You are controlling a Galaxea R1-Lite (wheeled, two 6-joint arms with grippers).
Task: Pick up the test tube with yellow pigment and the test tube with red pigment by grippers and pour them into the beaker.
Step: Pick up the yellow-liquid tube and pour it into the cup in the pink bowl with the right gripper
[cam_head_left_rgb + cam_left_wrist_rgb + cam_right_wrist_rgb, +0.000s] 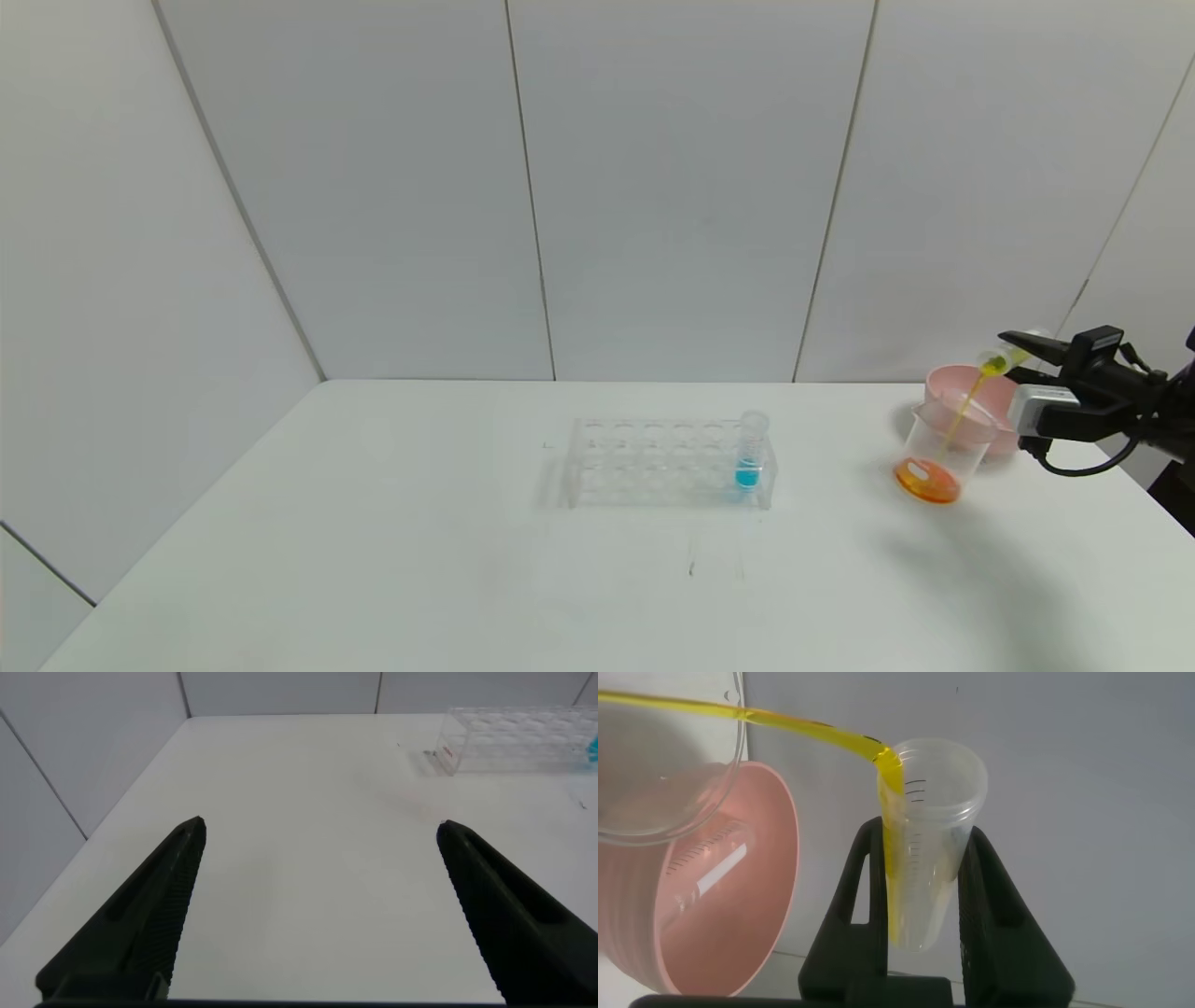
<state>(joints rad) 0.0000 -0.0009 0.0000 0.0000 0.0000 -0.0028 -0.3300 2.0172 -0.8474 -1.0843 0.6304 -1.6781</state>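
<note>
My right gripper is shut on the test tube with yellow pigment, held tilted mouth-down above the beaker at the table's right. A thin yellow stream runs from the tube's mouth into the beaker, which holds orange-red liquid at its bottom. In the right wrist view the tube sits between the fingers of the right gripper, and the beaker's rim takes the stream. No tube with red liquid shows. My left gripper is open and empty over the table's left part.
A pink bowl stands just behind the beaker; in the right wrist view a clear empty tube lies inside the pink bowl. A clear rack stands mid-table with a blue-liquid tube at its right end; the rack also shows in the left wrist view.
</note>
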